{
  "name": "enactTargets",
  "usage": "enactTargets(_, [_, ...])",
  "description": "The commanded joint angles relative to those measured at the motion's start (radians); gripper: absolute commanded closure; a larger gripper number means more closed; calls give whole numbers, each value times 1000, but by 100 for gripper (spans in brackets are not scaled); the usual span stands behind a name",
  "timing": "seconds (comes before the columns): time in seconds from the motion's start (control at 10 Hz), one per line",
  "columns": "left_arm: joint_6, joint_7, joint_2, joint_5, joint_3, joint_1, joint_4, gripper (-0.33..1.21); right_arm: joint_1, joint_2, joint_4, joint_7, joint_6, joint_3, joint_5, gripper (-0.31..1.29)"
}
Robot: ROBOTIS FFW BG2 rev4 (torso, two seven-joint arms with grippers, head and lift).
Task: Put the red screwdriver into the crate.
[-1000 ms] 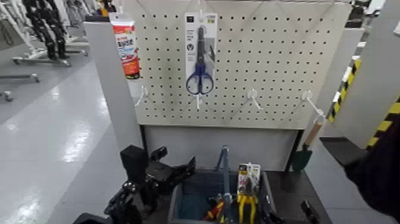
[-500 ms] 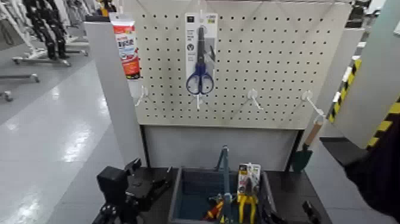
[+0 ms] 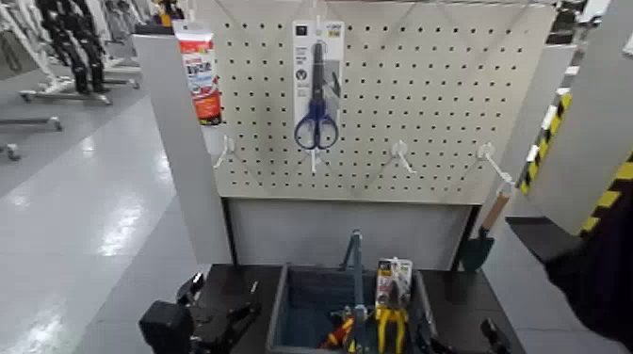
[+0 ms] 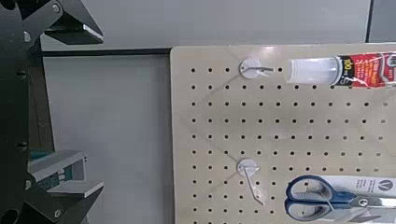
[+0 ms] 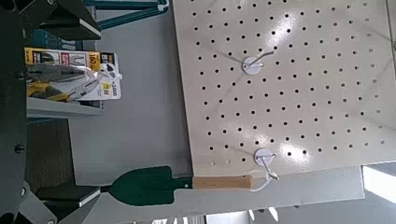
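Observation:
The red screwdriver (image 3: 336, 332) lies inside the crate (image 3: 281, 306), at its near end beside the tall middle handle (image 3: 355, 268). The yellow-handled pliers on a card (image 3: 391, 303) stand in the crate right of the handle. My left gripper (image 3: 215, 315) is low at the crate's left side, outside it; the left wrist view shows it (image 4: 79, 103) open and empty. My right gripper (image 3: 490, 334) sits low at the crate's right side, mostly out of the head view; the right wrist view shows it (image 5: 61, 107) open and empty, with the pliers card (image 5: 70, 77) beyond it.
A pegboard (image 3: 424, 104) stands behind the crate with blue-handled scissors on a card (image 3: 316, 85), a glue tube (image 3: 200, 71) and bare hooks (image 3: 403, 155). A green trowel (image 3: 480, 240) hangs at its right. A yellow-black striped post (image 3: 612, 188) stands at the right.
My left gripper has pulled away from the crate's left rim, moving down and to the left. The screwdriver stays in the crate. The right arm has not moved.

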State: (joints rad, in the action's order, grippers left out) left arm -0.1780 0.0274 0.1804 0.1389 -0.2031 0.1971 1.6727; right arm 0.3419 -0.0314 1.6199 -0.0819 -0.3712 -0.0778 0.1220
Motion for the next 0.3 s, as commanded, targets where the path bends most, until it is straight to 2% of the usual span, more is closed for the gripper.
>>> enactTargets(0.1, [-17, 2, 5, -4, -9, 4, -1, 20, 0, 4, 5, 1, 11, 4, -22, 13])
enactTargets(0.3, [-24, 3, 5, -7, -9, 5, -2, 20, 0, 2, 5, 1, 14, 1, -22, 13])
